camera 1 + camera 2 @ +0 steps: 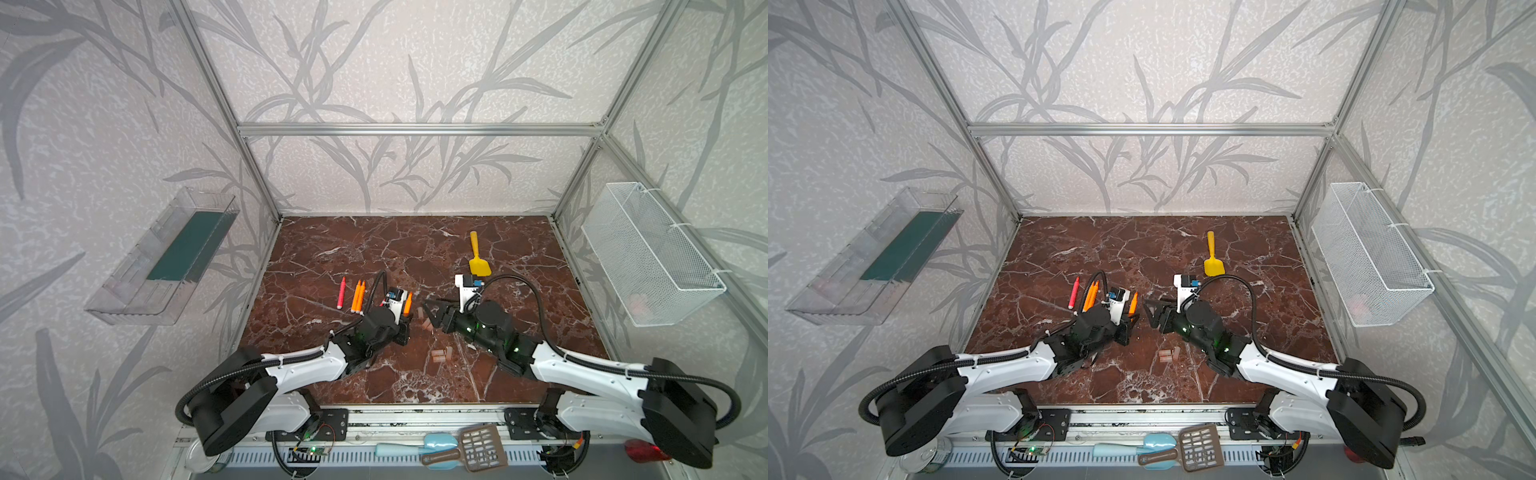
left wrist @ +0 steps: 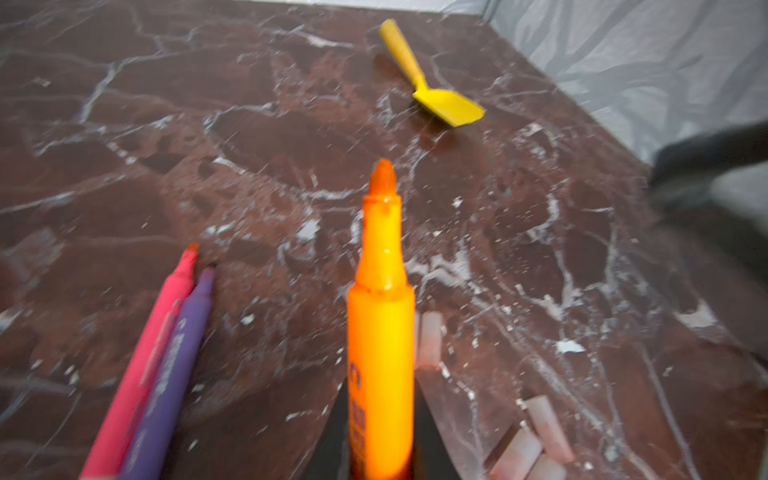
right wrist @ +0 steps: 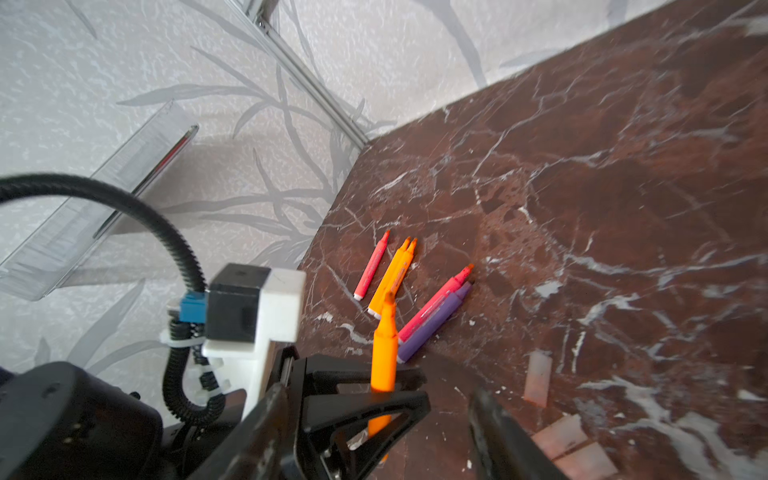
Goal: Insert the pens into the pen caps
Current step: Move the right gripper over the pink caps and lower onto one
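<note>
My left gripper (image 1: 407, 318) (image 2: 381, 419) is shut on an orange pen (image 1: 408, 302) (image 2: 380, 316), whose bare tip points up and away. My right gripper (image 1: 428, 307) (image 3: 376, 392) stands open just right of it, with no cap held. A red-pink pen (image 1: 341, 292) and two orange pens (image 1: 358, 296) lie on the table to the left. Another red-pink pen (image 3: 434, 305) and a purple pen (image 3: 436, 326) lie side by side near the held pen. Pale pen caps (image 1: 441, 355) (image 2: 544, 428) lie between the arms, one more cap (image 3: 537, 378) close by.
A yellow toy shovel (image 1: 478, 259) lies behind the right gripper. A clear tray (image 1: 166, 257) hangs on the left wall and a white wire basket (image 1: 652, 257) on the right wall. Scoops (image 1: 457, 449) lie on the front rail.
</note>
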You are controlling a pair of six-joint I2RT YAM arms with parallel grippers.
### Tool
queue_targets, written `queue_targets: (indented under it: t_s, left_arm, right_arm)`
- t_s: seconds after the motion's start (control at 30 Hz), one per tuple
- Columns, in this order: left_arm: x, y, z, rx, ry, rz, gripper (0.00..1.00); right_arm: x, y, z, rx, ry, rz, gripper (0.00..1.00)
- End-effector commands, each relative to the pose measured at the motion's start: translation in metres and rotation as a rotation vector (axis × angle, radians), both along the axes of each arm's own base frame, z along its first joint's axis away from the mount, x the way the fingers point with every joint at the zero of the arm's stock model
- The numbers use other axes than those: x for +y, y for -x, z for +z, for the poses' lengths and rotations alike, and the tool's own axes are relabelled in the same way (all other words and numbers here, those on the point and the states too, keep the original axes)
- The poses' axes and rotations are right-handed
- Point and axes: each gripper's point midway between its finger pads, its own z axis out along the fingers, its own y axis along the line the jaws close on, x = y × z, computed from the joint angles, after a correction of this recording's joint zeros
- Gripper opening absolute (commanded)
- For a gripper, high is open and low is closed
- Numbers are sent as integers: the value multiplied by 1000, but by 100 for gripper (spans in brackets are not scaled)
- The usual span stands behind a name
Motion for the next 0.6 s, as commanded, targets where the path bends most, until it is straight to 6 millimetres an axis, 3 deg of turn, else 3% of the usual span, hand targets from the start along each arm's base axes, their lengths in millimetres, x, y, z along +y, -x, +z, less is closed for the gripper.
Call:
queue_targets:
  t_s: [0.0,0.17,0.27,0.4,0.57]
  left_arm:
    - [17,-13,22,-41,27,132,0]
    - [24,-16,21,-63,12,161,0]
    - [25,-15,23,-73,25,160,0]
    - [31,-13,29,-99,43,172,0]
    - [39,-7,34,-116,61,180,0]
  right_arm:
    - [-38,0,-24,-2,158,-123,65]
    - [-63,9,-56,53,252,-173,57]
    - [-67,13,-74,100,299,-170,49]
    - [-56,14,-95,164,361,-120,45]
    - [-31,9,-127,270,435,-57,31]
